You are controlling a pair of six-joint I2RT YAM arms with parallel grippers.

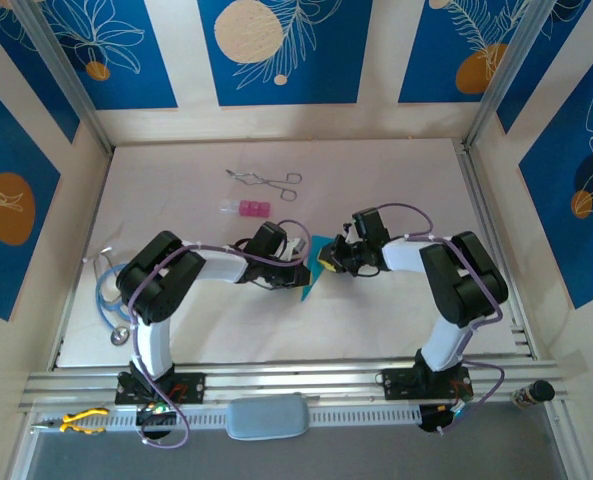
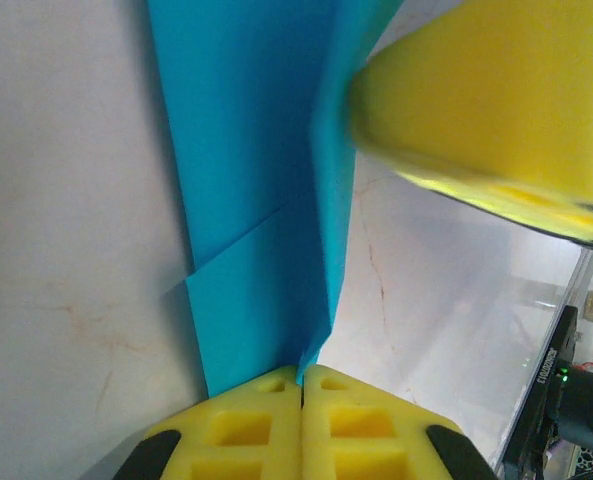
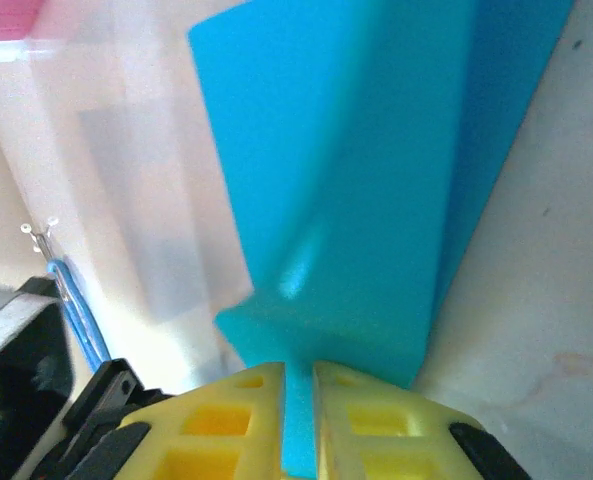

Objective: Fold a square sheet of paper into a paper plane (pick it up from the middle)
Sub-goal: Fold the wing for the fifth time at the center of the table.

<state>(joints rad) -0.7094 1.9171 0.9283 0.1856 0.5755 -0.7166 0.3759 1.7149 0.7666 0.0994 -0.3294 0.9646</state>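
Only the left gripper pinches one thin cyan-blue folded paper (image 1: 314,268) at the middle of the pale table (image 1: 396,180), between the two wrists; one layer seems to lie flat while another flap stands up.

Risks: if either arm draws away once both grips hold, the thin sheet likely tears at a pinch, or the crease pulls open; a small twist between the wrists could skew the fold, since the layers look loose; a weak hold on the left may let the edge slide out.

Pose: left gripper (image 2: 301,372) reaches in from the left, arm bent at the elbow and low; its yellow foam pads (image 2: 246,430) are pressed together on the paper's near corner. Right gripper (image 3: 298,378) comes in opposite, forearm folded back toward its base; its pads are almost together, the paper seen beyond the slim gap, not gripped. The two sets of fingertips sit near each other.
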